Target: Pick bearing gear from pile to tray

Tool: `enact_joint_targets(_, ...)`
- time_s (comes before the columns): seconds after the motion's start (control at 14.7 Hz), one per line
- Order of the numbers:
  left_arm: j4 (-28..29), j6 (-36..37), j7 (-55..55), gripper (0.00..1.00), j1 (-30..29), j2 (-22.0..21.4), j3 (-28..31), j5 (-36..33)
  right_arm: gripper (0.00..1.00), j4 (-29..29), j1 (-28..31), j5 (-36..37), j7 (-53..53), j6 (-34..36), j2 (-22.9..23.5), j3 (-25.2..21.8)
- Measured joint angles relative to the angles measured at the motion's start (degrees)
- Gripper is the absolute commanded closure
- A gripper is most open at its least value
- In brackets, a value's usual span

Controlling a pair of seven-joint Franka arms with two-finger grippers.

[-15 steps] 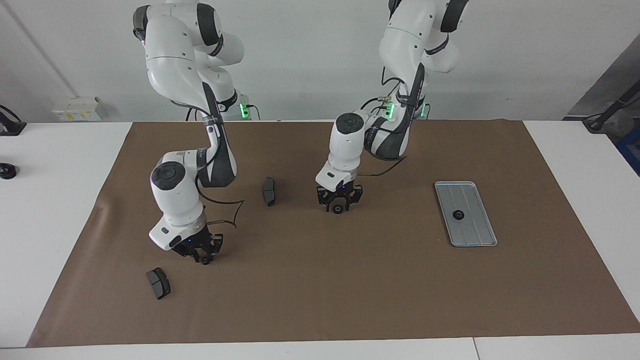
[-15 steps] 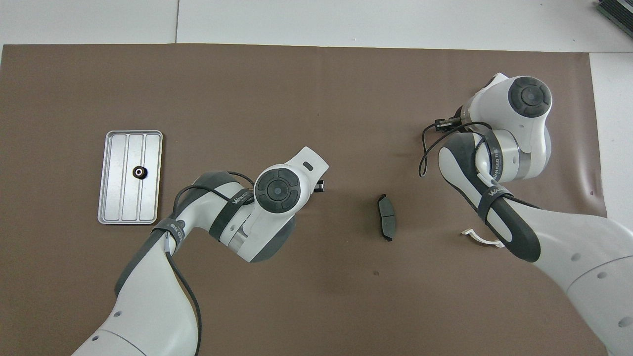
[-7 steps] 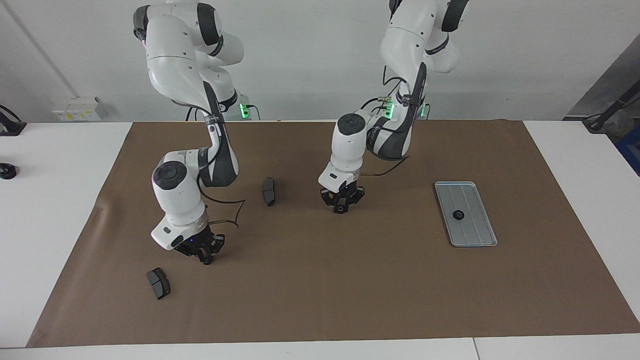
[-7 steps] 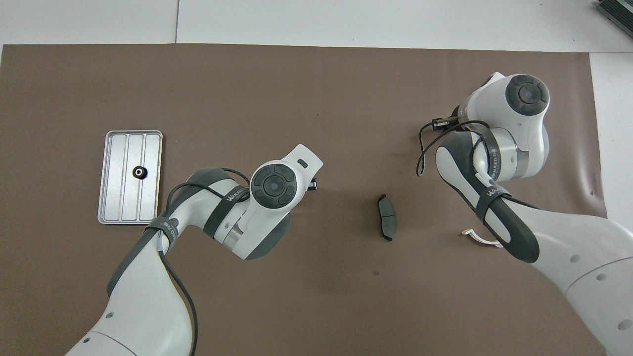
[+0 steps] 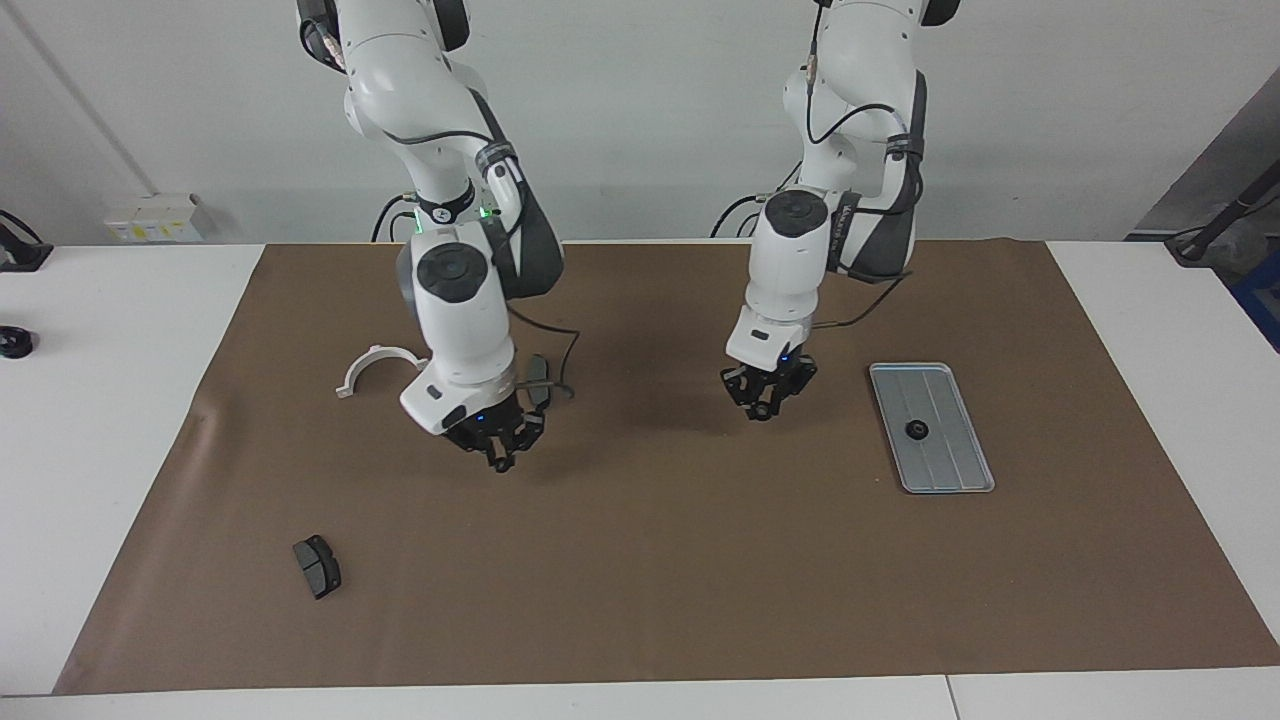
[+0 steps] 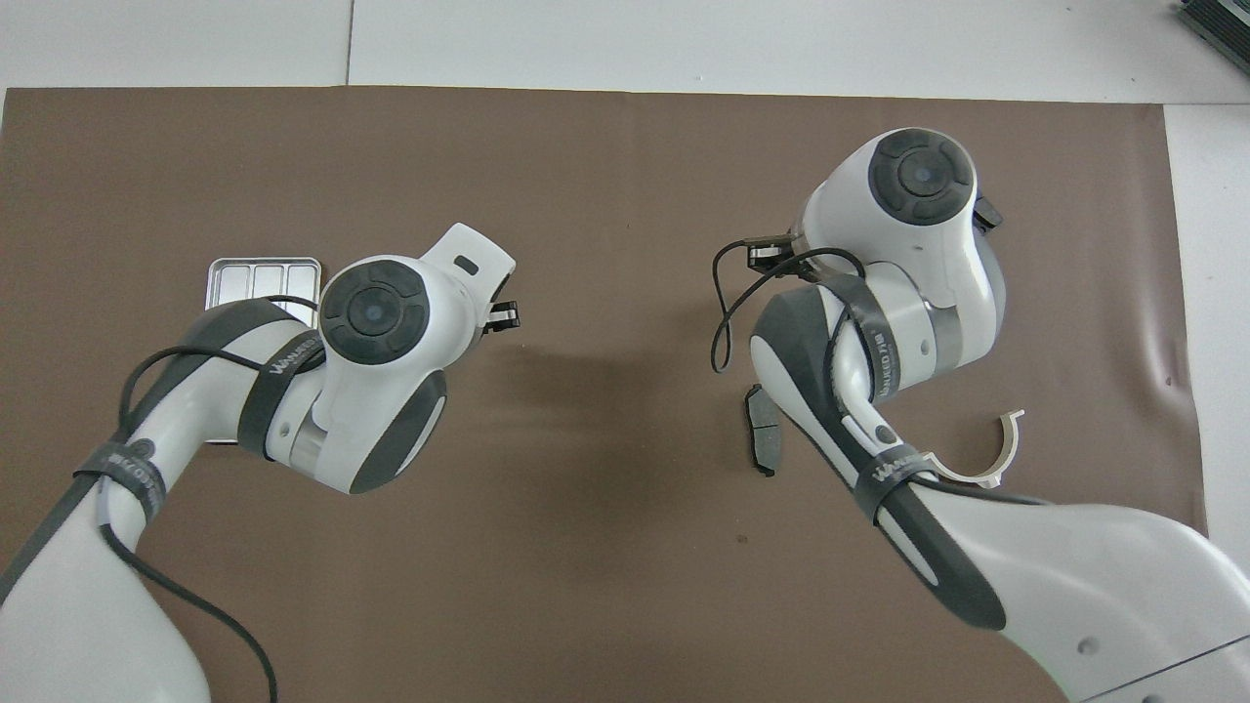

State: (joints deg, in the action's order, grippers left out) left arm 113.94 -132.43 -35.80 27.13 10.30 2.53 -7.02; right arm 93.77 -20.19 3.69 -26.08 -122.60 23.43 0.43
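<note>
My left gripper [image 5: 764,407] hangs over the brown mat beside the tray [image 5: 950,470], shut on a small black bearing gear that barely shows at its tips. My right gripper [image 5: 499,458] hangs over the mat near the table's middle, shut on another small black gear. The ribbed silver tray lies toward the left arm's end with one black gear [image 5: 915,430] in it. In the overhead view the left arm covers most of the tray [image 6: 259,276]. What is left of the pile is a white half-ring bracket [image 5: 375,364] and two dark brake pads [image 5: 317,566] [image 6: 764,441].
A brown mat [image 5: 660,580] covers the table's middle. One brake pad [image 5: 539,376] lies right by the right arm's wrist and its cable. The white bracket [image 6: 988,459] lies beside the right forearm. A white box [image 5: 155,218] sits at the wall.
Both grippers closed on small gears on the mat, then rose. Both arms swung toward the left arm's end of the table. The white bracket is now uncovered.
</note>
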Motion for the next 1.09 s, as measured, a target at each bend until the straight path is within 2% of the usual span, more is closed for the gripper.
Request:
enact_joint_targets(0.14, 2.28, 0.08, 3.63, 1.00, -4.61, -2.67, 0.01, -0.07, 1.00, 0.15, -5.80, 0.01, -9.75, -0.37, -0.07, 0.13)
enact_joint_targets(0.34, 4.00, -0.54, 11.17, 1.00, -12.10, -3.95, -0.01, -0.12, 1.00, 0.87, -12.89, 0.02, -20.84, -5.16, 1.30, 0.19)
enact_joint_targets(0.61, 9.65, -9.43, 16.50, 1.00, -20.08, -4.00, -0.11, -0.13, 0.98, 1.38, -17.30, 0.02, -26.62, -9.78, 5.34, 0.20)
enact_joint_targets(0.68, 10.83, -10.49, 17.42, 1.00, -21.46, -4.06, -0.14, -0.13, 0.87, 1.80, -17.39, 0.02, -26.64, -10.47, 5.94, 0.17)
enact_joint_targets(0.75, 11.56, -10.84, 18.65, 1.00, -22.55, -4.13, -0.18, -0.13, 0.69, 2.54, -17.41, 0.02, -26.64, -11.31, 6.19, 0.15)
enact_joint_targets(0.81, 12.14, -10.89, 19.81, 1.00, -23.60, -4.22, -0.20, -0.13, 0.23, 3.59, -17.63, 0.02, -26.64, -12.54, 6.27, 0.15)
enact_joint_targets(0.88, 12.58, -10.94, 20.44, 1.00, -24.36, -4.27, -0.21, -0.13, 0.00, 4.48, -17.94, 0.05, -26.64, -13.61, 6.28, 0.16)
enact_joint_targets(1.09, 13.83, -11.08, 21.11, 1.00, -25.77, -4.28, -0.25, -0.13, 0.00, 4.56, -18.26, 0.70, -26.64, -14.13, 6.14, -0.15)
